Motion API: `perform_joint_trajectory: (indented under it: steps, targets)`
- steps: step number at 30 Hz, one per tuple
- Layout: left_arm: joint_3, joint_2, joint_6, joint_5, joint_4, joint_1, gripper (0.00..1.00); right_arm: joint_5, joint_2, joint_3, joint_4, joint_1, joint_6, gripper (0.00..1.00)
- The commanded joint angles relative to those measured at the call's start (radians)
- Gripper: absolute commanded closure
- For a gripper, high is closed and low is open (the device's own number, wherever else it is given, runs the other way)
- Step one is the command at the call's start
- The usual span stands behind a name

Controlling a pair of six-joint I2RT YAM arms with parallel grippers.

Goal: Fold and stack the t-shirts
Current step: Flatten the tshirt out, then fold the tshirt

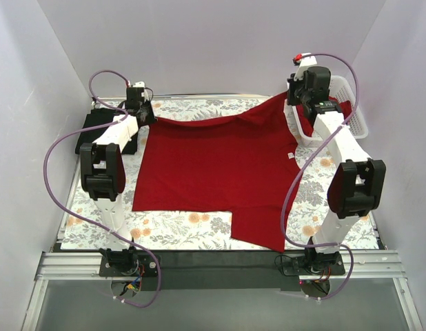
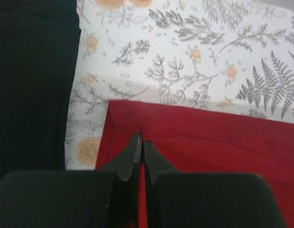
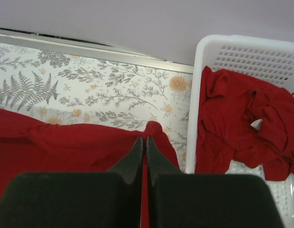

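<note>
Floral-patterned cloth covers the bench, and a red t-shirt lies spread across its middle, with one flap reaching toward the near edge on the right. At the shirt's far left corner the left hand is clenched on the hem, a little above the bench. At the far right corner the right hand pinches the cloth too, and that corner sits raised off the surface. Just left of the left hand lies a black t-shirt. At the far right stands a white lattice basket holding crumpled red t-shirts.
</note>
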Motion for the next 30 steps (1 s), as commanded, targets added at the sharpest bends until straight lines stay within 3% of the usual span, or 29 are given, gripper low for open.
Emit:
perform_joint_trajectory:
  steps: [1, 12, 25, 30]
  targets:
    - [0.046, -0.084, -0.026, 0.034, -0.099, 0.007, 1.0, 0.018, -0.077, -0.02, -0.11, -0.008, 0.084, 0.99]
    - [-0.045, -0.185, -0.06, 0.049, -0.193, 0.007, 1.0, -0.013, -0.169, -0.147, -0.31, -0.006, 0.259, 0.99]
    - [-0.305, -0.247, -0.118, 0.031, -0.133, 0.007, 1.0, -0.05, -0.202, -0.319, -0.336, -0.028, 0.351, 0.99]
    - [-0.31, -0.25, -0.12, 0.04, -0.128, 0.007, 1.0, -0.073, -0.212, -0.299, -0.349, -0.032, 0.356, 0.99]
